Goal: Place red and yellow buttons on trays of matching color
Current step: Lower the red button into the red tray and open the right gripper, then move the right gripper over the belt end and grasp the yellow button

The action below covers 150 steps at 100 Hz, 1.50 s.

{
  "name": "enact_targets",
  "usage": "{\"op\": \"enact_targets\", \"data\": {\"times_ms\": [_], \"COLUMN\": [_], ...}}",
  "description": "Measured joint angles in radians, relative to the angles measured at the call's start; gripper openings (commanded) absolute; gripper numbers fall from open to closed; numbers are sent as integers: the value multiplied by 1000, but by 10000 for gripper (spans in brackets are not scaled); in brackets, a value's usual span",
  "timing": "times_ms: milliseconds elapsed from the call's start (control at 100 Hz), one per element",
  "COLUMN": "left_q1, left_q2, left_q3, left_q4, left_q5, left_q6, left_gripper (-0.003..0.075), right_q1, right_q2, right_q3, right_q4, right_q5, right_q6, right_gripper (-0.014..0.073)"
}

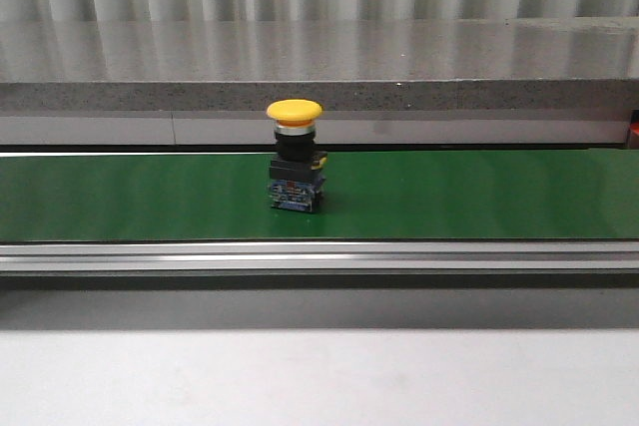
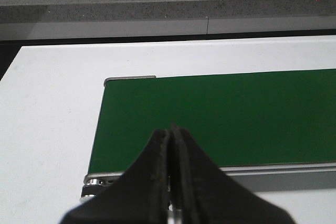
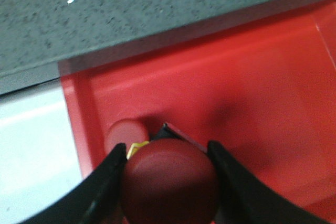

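Observation:
A yellow button (image 1: 295, 113) with a black and blue body stands upright on the green belt (image 1: 150, 197) near the middle of the front view. No gripper shows in that view. In the right wrist view my right gripper (image 3: 167, 153) is shut on a red button (image 3: 169, 179), its fingers pressed to both sides of the cap, over the red tray (image 3: 252, 93). Another red button (image 3: 125, 132) lies in the tray near its corner. In the left wrist view my left gripper (image 2: 171, 130) is shut and empty above the belt's end (image 2: 210, 119). The yellow tray is out of view.
A grey stone ledge (image 1: 319, 67) runs behind the belt. A metal rail (image 1: 319, 256) edges the belt's near side. A white table (image 2: 47, 119) surrounds the belt's end; a roller (image 2: 94, 183) shows at its corner.

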Motion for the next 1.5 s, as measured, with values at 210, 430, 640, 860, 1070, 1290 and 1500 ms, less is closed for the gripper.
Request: {"op": "enact_targets", "data": {"times_ms": [210, 430, 640, 860, 1070, 1290, 1500], "left_q1": [0, 0, 0, 0, 0, 0, 0], "left_q2": [0, 0, 0, 0, 0, 0, 0], "left_q3": [0, 0, 0, 0, 0, 0, 0], "left_q4": [0, 0, 0, 0, 0, 0, 0], "left_q5": [0, 0, 0, 0, 0, 0, 0], "left_q6": [0, 0, 0, 0, 0, 0, 0], "left_gripper": [-20, -20, -20, -20, -20, -20, -20], "right_q1": [-45, -52, -50, -50, -50, -50, -50], "right_q2": [134, 179, 202, 247, 273, 292, 309], "right_q3": [-107, -115, -115, -115, -115, -115, -115], "right_q4": [0, 0, 0, 26, 38, 38, 38], "right_q5": [2, -24, -58, -62, -71, -87, -87], "right_q6": [0, 0, 0, 0, 0, 0, 0], "right_gripper": [112, 112, 112, 112, 112, 113, 245]}}
